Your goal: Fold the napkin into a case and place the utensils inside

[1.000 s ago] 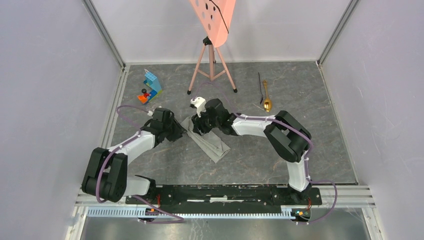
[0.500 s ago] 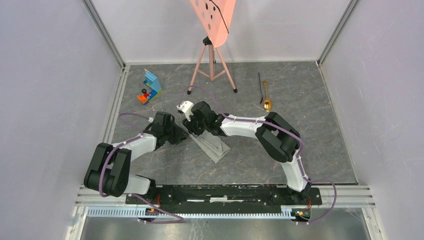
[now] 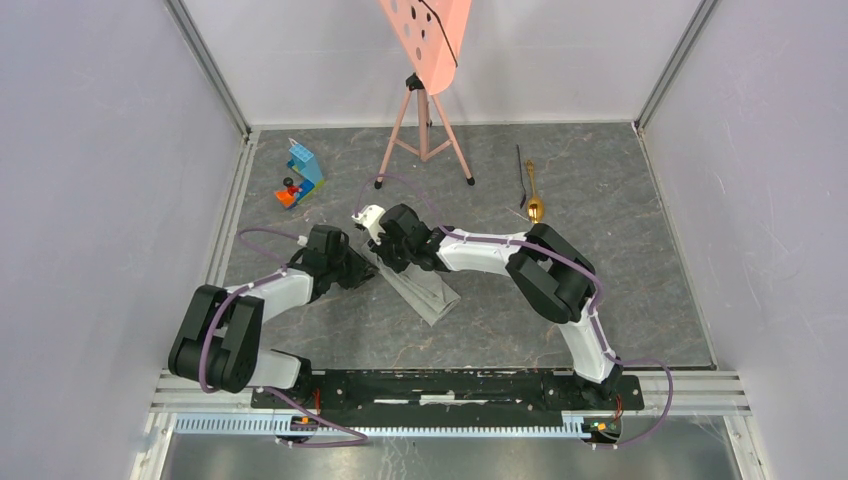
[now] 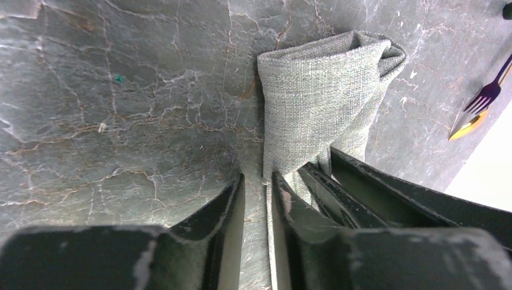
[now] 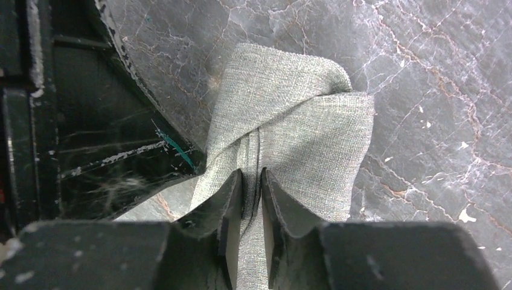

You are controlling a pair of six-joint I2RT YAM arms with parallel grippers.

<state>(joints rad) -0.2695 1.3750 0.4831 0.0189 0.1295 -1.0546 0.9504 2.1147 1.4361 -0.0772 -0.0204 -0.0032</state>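
The dark marbled desk [image 3: 620,280] fills the floor of the white-walled cell, and the 2 arms reach over it from the near rail, both bent inward so that their wrists meet left of centre. At the far edge stands the pink perforated board [image 3: 430,35] on its tripod [image 3: 423,130], well clear of the arms. The napkin [image 3: 430,293] lies near the middle of the desk, folded into a narrow, layered strip that runs diagonally from the 2 wrists down toward the near right. In the wrist views its far end [image 4: 314,103] is bunched and rolled over on itself, with one flap wrapped across another [image 5: 290,121]. The left gripper [image 3: 365,270] sits low at the strip's upper end, its fingers still closing around the edge of the cloth. The right gripper [image 3: 385,258] is just beside it, touching the same end, and is closing on a raised ridge of the cloth [image 5: 250,175]. The blue and red toy blocks [image 3: 300,175] sit at the far left, apart from everything else. The gold spoon [image 3: 534,200] lies at the far right, well away from the napkin. The thin black utensil [image 3: 521,175] lies just beside it, and its tines show in the left wrist view [image 4: 486,96].
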